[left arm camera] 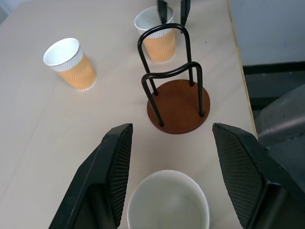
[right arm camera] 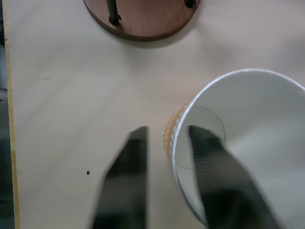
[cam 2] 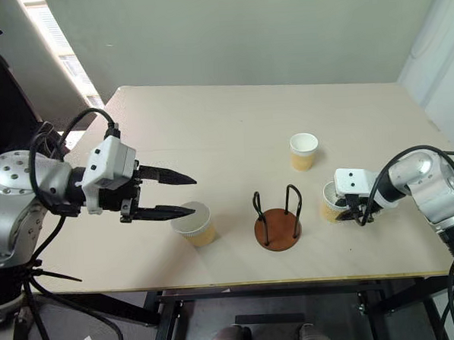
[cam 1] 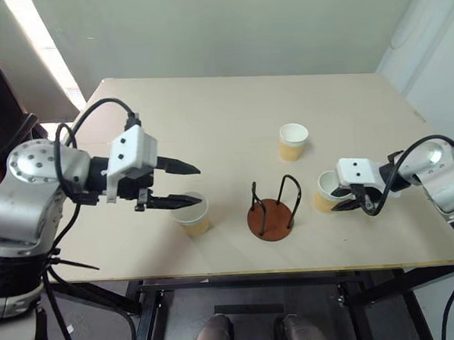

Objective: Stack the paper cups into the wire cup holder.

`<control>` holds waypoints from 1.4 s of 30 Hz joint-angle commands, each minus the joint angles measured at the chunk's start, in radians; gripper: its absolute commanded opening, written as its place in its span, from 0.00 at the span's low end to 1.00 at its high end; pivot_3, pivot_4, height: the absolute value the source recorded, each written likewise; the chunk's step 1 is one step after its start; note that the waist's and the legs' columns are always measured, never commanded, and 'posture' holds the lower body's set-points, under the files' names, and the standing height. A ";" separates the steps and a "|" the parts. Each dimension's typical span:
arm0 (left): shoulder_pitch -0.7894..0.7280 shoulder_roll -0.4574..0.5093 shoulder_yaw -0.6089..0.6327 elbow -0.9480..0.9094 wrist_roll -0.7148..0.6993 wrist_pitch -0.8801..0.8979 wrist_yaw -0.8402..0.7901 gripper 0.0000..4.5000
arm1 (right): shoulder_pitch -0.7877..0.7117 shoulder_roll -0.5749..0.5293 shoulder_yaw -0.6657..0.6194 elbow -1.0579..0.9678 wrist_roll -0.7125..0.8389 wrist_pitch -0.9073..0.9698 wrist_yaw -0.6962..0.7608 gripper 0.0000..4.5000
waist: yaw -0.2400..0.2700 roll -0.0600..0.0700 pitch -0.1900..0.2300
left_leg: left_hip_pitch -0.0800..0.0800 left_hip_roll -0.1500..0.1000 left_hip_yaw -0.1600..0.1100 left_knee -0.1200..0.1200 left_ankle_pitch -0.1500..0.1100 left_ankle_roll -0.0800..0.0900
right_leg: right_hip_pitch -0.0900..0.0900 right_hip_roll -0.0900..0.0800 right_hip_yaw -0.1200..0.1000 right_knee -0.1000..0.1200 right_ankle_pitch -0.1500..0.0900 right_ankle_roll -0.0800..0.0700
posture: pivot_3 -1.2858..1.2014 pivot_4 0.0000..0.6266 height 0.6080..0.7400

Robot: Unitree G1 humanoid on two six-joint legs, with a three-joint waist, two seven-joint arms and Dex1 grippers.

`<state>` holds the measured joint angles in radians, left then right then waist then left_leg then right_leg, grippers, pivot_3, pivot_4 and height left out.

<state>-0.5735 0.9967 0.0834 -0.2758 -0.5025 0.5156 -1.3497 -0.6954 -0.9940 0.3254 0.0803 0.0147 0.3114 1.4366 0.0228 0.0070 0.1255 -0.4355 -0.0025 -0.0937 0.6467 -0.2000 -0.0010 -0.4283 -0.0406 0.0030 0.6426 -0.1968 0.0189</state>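
Paper cups: three, all upright on the counter (cam 1: pixel 208 102), none yet in the holder.
Cup, right of centre: cup (cam 1: pixel 329 192) just right of the holder, with the right gripper (cam 1: pixel 353 197) at its rim.
Cup, left of centre: cup (cam 1: pixel 191 215) left of the holder, below the left gripper (cam 1: pixel 183 184).
Cup, upper middle: cup (cam 1: pixel 292 141) stands alone, well behind the holder.
Wire cup holder: holder (cam 1: pixel 274 210) at lower centre of the head views, disc bare between its two wire arches.
Right fingers: one inside the cup's wall and one outside in the wrist view, drawn close on the wall; whether the pinch is firm cannot be told.
Left fingers: spread apart, holding nothing, straddling the left cup's mouth from above in the wrist view.
Step in hand: judged as taking the first cup by its rim with the right arm.
Next move: calls for a secure pinch, a lift clear of the counter, carrying left over the arches, then lowering the cup upright between them.
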 commanded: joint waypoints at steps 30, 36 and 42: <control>0.188 0.083 0.145 -0.079 -0.102 0.042 0.091 1.00 | -0.297 0.113 -0.046 -0.206 0.299 0.072 0.178 0.00 | -0.011 -0.001 -0.001 | 0.000 0.001 -0.002 -0.005 -0.003 -0.007 | -0.005 0.002 -0.001 0.003 -0.007 -0.009 | 0.52 0.24 1.00; 0.209 0.095 0.167 -0.113 -0.120 0.059 0.111 1.00 | -0.290 0.135 0.010 -0.178 0.235 0.007 0.177 0.00 | -0.011 -0.001 -0.001 | 0.000 0.001 -0.002 -0.005 -0.003 -0.007 | -0.005 0.002 -0.001 0.004 -0.007 -0.009 | 0.52 0.24 1.00; 0.233 0.100 0.187 -0.141 -0.134 0.073 0.126 1.00 | -0.298 0.177 0.029 -0.149 0.178 -0.041 0.158 0.14 | -0.011 -0.001 -0.001 | 0.000 0.001 -0.002 -0.005 -0.004 -0.007 | -0.005 0.002 -0.001 0.004 -0.007 -0.009 | 0.52 0.24 1.00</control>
<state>-0.3410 1.0813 0.2332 -0.3879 -0.6199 0.5864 -1.2343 -0.9765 -0.8219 0.3592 -0.0621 0.2068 0.2856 1.6039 0.0113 0.0062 0.1249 -0.4354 -0.0013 -0.0959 0.6415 -0.2035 -0.0082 -0.4335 -0.0389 0.0020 0.6464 -0.2036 0.0098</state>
